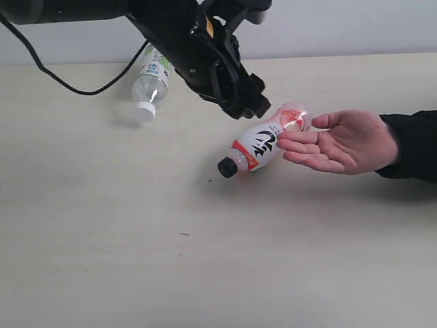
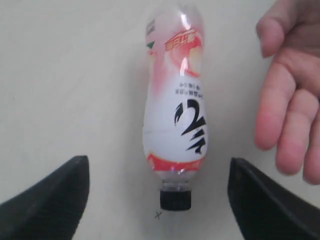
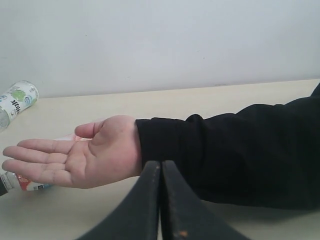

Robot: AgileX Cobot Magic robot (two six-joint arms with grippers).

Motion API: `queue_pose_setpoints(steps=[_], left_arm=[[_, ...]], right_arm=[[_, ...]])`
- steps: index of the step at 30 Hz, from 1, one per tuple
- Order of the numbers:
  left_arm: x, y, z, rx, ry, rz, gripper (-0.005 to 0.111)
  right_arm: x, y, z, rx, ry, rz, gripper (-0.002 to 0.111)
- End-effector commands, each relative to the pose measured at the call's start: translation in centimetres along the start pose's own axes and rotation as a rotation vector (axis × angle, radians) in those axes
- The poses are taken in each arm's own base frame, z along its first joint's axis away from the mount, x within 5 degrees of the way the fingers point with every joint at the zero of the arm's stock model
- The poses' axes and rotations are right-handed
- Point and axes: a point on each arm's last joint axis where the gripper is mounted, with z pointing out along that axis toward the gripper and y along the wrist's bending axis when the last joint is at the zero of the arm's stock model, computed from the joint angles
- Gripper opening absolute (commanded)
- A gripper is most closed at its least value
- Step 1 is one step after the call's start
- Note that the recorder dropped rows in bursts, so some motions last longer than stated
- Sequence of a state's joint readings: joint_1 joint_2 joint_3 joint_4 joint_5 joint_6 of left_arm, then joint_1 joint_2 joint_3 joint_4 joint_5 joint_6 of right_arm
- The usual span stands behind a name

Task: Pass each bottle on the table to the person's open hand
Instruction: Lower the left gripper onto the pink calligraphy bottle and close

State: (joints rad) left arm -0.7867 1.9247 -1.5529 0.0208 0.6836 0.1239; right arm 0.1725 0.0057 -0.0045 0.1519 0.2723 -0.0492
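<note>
A black-capped bottle [image 1: 261, 144] with a red-and-white label lies free, its cap end low toward the table [image 1: 205, 266] and its base end beside the person's open hand [image 1: 345, 142]. My left gripper [image 1: 247, 101] hovers just above and behind it, open, holding nothing. In the left wrist view the bottle [image 2: 175, 115] lies between my spread fingers [image 2: 47, 200], with the hand [image 2: 292, 100] beside it. A white-capped bottle with a green label [image 1: 151, 80] lies at the back left. My right gripper [image 3: 161, 167] is shut and empty, close to the hand [image 3: 85, 155].
The person's black sleeve [image 1: 413, 145] reaches in from the right edge. A black cable [image 1: 68, 82] hangs in a loop from my left arm. A pale wall [image 1: 341, 24] runs behind the table. In the right wrist view the green-label bottle [image 3: 15, 100] lies far off.
</note>
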Motion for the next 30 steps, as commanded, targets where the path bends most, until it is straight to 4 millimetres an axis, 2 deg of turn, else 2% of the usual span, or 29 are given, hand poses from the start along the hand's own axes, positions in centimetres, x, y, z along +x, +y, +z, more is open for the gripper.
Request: queue_pose_setpoints(steps=[1, 11, 18, 30], left_arm=[[-2.0, -0.5, 0.4, 0.005, -0.072, 0.005, 0.078], [-3.9, -0.6, 4.3, 0.019, -0.048, -0.027, 0.078], [-3.6, -0.7, 7.3, 0.022, -0.022, 0.005, 0.078], [-2.4, -0.9, 10.1, 0.020, 0.025, 0.022, 0.078]], right_arm=[[0.1, 0.0, 0.0, 0.005, -0.007, 0.002, 0.000], [0.1, 0.0, 0.0, 0.005, -0.007, 0.002, 0.000], [0.1, 0.0, 0.0, 0.005, -0.007, 0.002, 0.000], [0.1, 0.0, 0.0, 0.005, -0.007, 0.002, 0.000]])
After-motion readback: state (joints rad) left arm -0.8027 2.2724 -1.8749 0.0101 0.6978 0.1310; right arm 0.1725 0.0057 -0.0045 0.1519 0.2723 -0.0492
